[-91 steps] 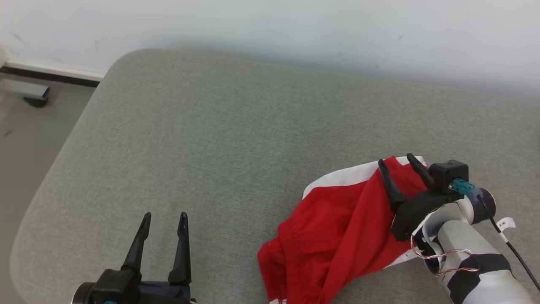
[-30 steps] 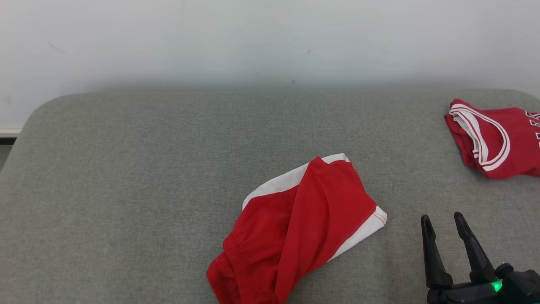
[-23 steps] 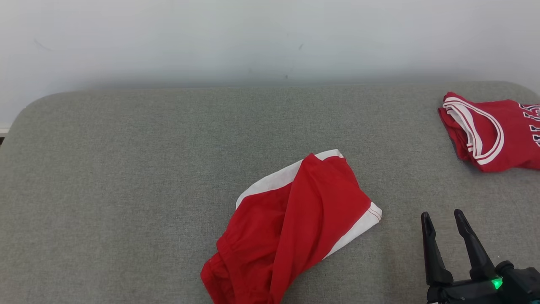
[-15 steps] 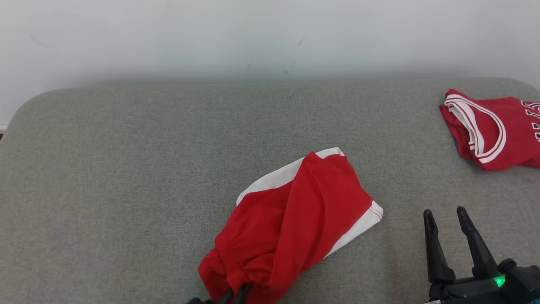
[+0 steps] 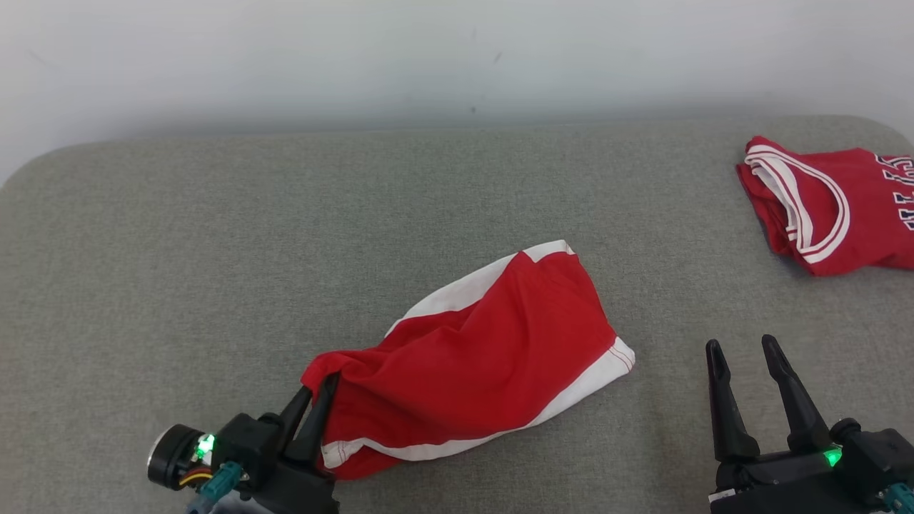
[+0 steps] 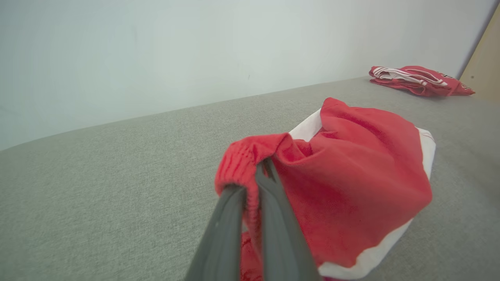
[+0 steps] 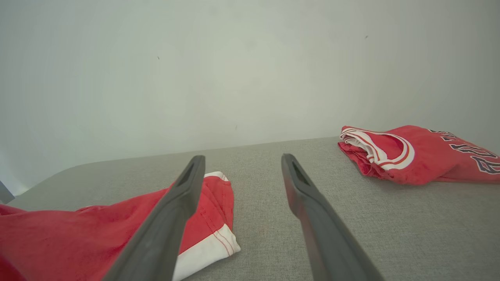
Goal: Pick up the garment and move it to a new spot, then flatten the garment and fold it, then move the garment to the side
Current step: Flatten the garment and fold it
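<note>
The left claw [image 5: 319, 385] is clenched on the red shorts [image 5: 485, 357], its two dark fingers pinched together over a gathered, ribbed part of the waistband. In the left wrist view the cloth humps over the tips of the left claw [image 6: 265, 168]. From that grip the red shorts [image 6: 351, 175] stretch away ahead of the claw and to its right, lying on the grey fabric-covered surface [image 5: 214, 250]. White bands trim them: one runs along the edge nearest the robot, another shows at the far end of the cloth. The shorts are creased and partly doubled over themselves rather than flat.

The right claw [image 5: 740, 344] is released, its fingers spread with no cloth between them, over the grey surface. Whether it touches the surface cannot be told. The white-trimmed corner of the shorts lies ahead of it and to its left, near but apart. In the right wrist view the left finger of the right claw [image 7: 242, 158] covers part of the red shorts [image 7: 78, 230].

Ahead of the right claw and to its right, well apart, a red jersey [image 5: 835, 207] lies bunched near the surface's far corner, with white-striped neck trim and dark lettering. The same red jersey [image 6: 418, 76] sits far beyond the shorts from the left claw. A plain pale wall [image 5: 428, 57] rises behind the surface's far edge.
</note>
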`<state>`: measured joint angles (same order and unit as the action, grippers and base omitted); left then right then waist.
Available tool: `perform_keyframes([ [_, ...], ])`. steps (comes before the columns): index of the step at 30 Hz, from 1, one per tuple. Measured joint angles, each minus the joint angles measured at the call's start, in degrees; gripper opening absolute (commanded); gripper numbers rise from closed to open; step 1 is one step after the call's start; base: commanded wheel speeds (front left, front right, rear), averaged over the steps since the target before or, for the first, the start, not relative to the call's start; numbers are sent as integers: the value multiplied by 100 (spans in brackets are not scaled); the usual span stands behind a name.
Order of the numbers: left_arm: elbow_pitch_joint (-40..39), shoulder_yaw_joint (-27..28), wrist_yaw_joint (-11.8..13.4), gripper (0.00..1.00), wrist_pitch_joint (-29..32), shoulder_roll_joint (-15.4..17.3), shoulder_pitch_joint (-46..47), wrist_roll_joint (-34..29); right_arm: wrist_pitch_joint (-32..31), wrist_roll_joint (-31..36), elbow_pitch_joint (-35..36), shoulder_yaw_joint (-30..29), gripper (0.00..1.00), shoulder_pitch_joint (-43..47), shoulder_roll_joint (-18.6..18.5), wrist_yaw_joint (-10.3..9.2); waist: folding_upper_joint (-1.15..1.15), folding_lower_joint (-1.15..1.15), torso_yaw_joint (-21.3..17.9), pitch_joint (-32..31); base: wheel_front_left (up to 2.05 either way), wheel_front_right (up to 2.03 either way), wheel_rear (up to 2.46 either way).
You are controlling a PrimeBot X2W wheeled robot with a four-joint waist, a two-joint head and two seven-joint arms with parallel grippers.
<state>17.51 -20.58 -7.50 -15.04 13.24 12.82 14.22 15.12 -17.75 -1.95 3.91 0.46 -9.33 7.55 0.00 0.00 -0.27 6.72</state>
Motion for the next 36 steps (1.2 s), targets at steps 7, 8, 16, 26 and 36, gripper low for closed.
perform_keyframes([
  [7,719,216,0,0,0,108,343,11,0,-27,-158,-49,100,-158,22,0,0,0,-245,217,0,0,0],
  [8,800,249,0,0,0,108,387,11,0,-27,-171,-56,100,-166,25,0,0,1,-271,249,0,0,0],
  [16,1134,375,0,100,-1,-24,483,-16,0,-21,-265,-98,100,-170,79,0,0,1,-302,289,0,0,0],
  [26,532,444,0,100,-1,-344,-136,16,0,-24,-252,-182,100,-34,85,0,0,0,100,138,0,0,0],
  [36,-96,609,122,100,0,-483,-739,-33,0,-29,-267,-187,100,17,115,0,0,0,396,-35,0,0,0],
])
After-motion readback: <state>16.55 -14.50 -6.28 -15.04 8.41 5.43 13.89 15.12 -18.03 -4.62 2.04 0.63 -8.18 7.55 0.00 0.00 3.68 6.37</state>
